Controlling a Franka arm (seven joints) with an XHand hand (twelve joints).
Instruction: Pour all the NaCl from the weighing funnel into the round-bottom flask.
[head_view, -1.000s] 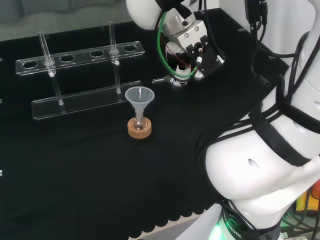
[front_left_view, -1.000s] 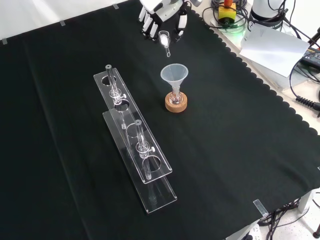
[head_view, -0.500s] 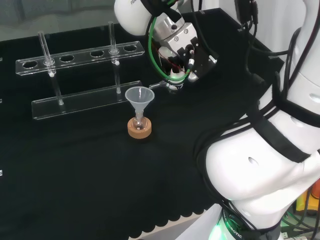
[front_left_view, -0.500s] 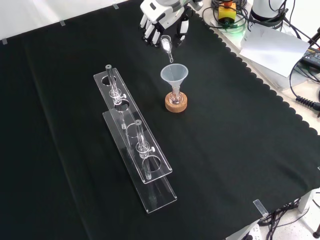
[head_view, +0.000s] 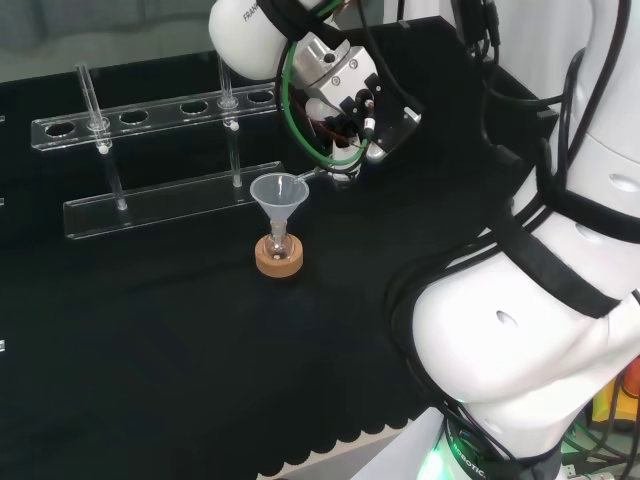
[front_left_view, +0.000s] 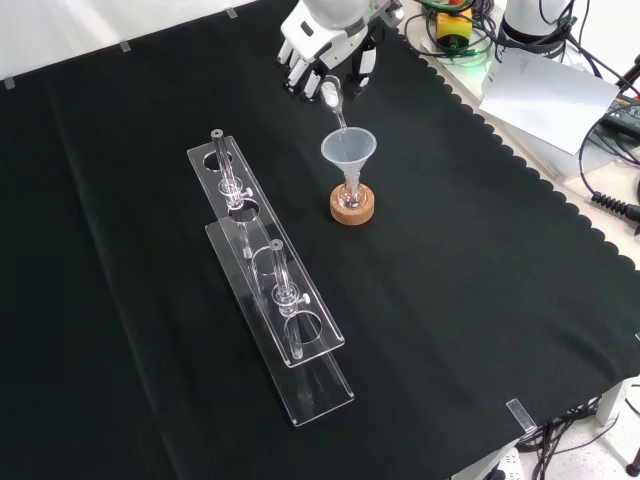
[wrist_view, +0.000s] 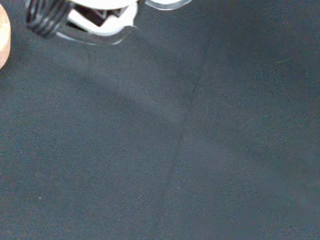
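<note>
Black cloth covers the bench (front_left_view: 480, 300), its scalloped edge showing at the front view's right. Held in the hand (front_left_view: 322, 45) is a small clear weighing funnel (front_left_view: 333, 97), tilted so its narrow spout points down from the fingers to the rim of a larger clear funnel (front_left_view: 348, 151). That larger funnel sits in the neck of the round-bottom flask (front_left_view: 351, 193), just below the hand in the front view, on a cork ring (front_left_view: 352, 209). Pouring looks about to begin or just begun; no salt stream can be made out, and how much NaCl is left cannot be told. The fingers curl down around the weighing funnel's cup, pinching it. Farther from the hand, lower left in the front view, stands a clear test tube rack (front_left_view: 270, 290) with a few glass tubes.
</note>
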